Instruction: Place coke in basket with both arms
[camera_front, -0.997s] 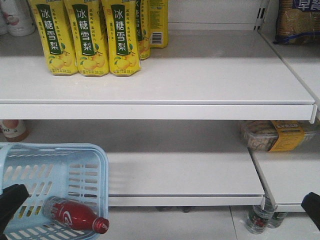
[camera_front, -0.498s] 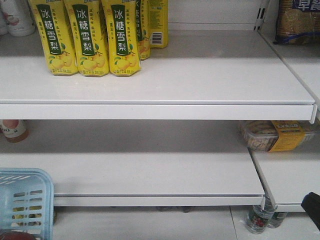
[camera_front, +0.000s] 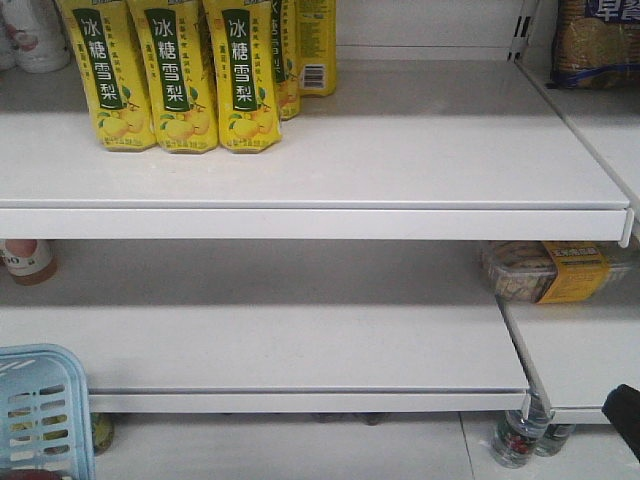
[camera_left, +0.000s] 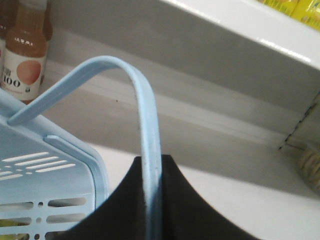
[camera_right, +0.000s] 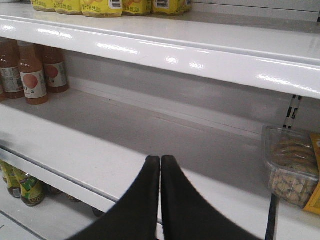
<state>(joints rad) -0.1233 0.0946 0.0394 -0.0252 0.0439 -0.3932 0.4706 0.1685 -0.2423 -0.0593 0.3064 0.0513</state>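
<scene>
Left hand (camera_left: 152, 175) pinches basket (camera_front: 40, 410) handle; right hand (camera_right: 160, 165) closed, empty.

middle shelf (camera_front: 300, 345): bare centre | juice bottle (camera_front: 28, 260) left | biscuit tray (camera_front: 545, 270) right

The basket (camera_left: 60, 165) is smooth light blue plastic with a faint sheen, as is its handle (camera_left: 145, 125). White shelves (camera_right: 165, 55) look painted and glossy, catching reflections. Yellow drink cartons (camera_front: 170, 75) appear shiny. A clear plastic tray (camera_right: 292, 167) holds biscuits.
</scene>
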